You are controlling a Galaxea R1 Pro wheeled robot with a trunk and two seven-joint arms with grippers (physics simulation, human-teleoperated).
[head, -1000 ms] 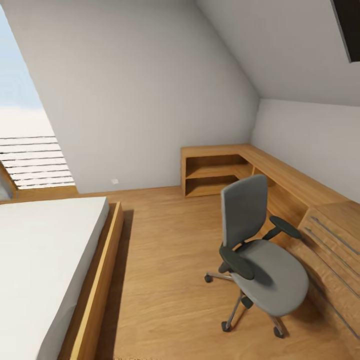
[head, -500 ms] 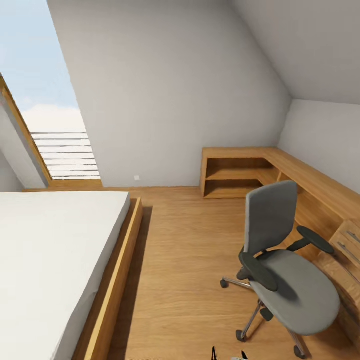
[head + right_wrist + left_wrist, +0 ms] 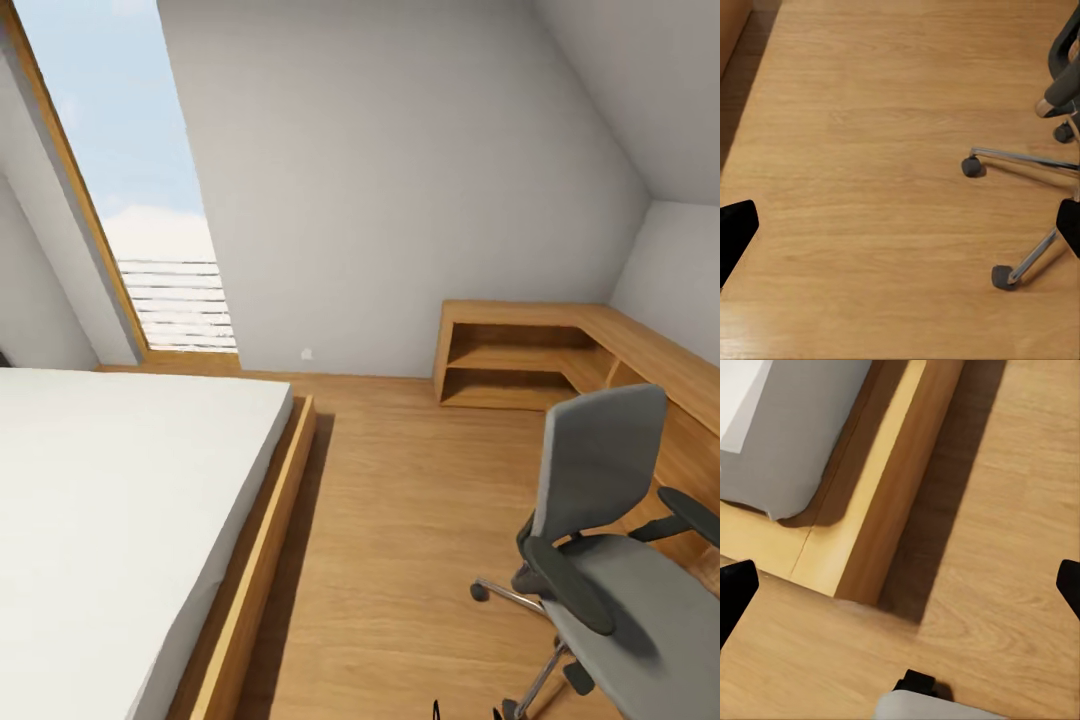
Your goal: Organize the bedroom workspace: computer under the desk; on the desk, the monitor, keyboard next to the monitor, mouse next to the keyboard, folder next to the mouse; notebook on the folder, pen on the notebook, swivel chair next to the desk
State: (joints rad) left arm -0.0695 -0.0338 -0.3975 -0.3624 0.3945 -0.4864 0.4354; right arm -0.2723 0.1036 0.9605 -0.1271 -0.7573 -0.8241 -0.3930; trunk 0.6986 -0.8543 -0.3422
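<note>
The head camera has swung toward the robot's left, so the whole picture has shifted; the swivel chair (image 3: 620,560) now sits at the right edge, its seat partly cut off; the bed (image 3: 120,520) fills more of the left side; the window (image 3: 130,180) shows far more sky; the wooden chest with bar handles has left the picture; the corner shelf unit (image 3: 520,360) lies further right.

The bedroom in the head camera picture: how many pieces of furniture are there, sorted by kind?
Swivel chair: 1
Bed: 1
Wooden corner shelf unit: 1
Total: 3
</note>
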